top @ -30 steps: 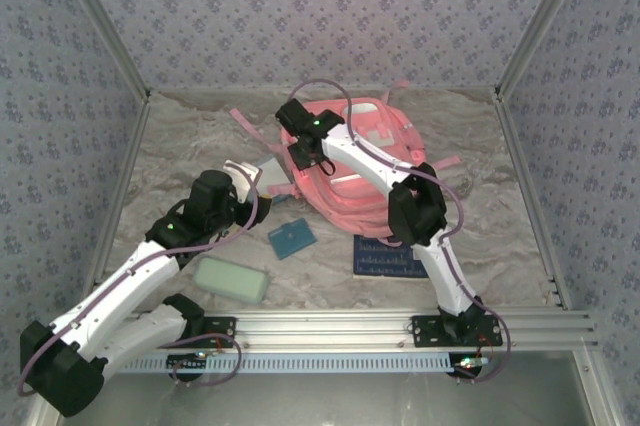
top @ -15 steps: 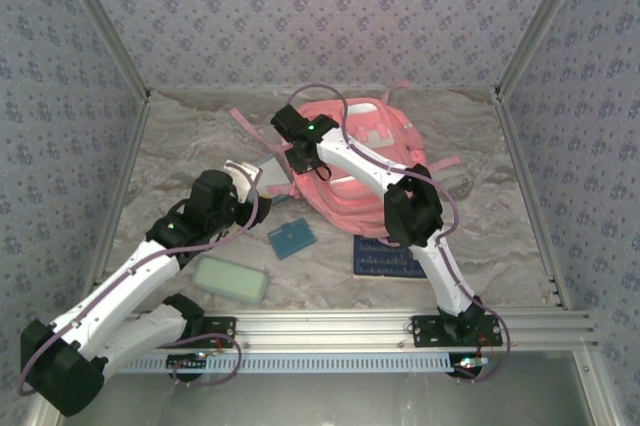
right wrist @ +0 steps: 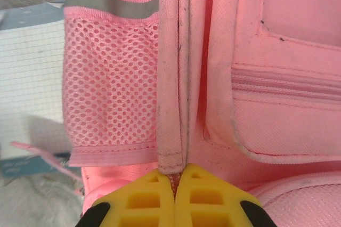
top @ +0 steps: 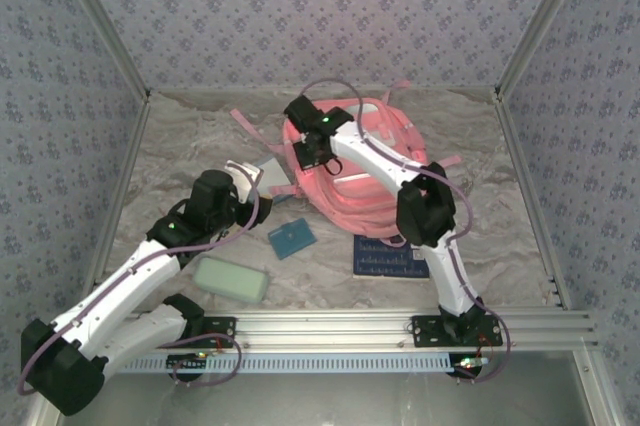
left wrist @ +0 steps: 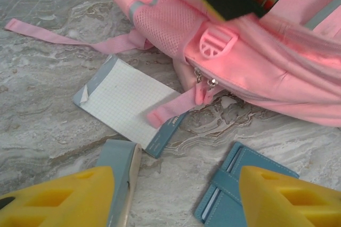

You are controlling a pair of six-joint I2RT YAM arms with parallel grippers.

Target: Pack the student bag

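Marbled tabletop (top: pixel 500 216): right gripper (right wrist: pixel 175 176) clenched on the seam strip (right wrist: pixel 171 104) of a large soft pink fabric backpack (right wrist: pixel 277 78).
Likely pinched to tug it open for packing; left gripper (left wrist: pixel 176 187) hangs spread, empty.

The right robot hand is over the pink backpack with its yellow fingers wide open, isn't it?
Not quite. The right gripper is over the student bag, but it is shut, not wide open. The right wrist view shows its yellow fingers pressed together on the end of a pink strip of the bag.
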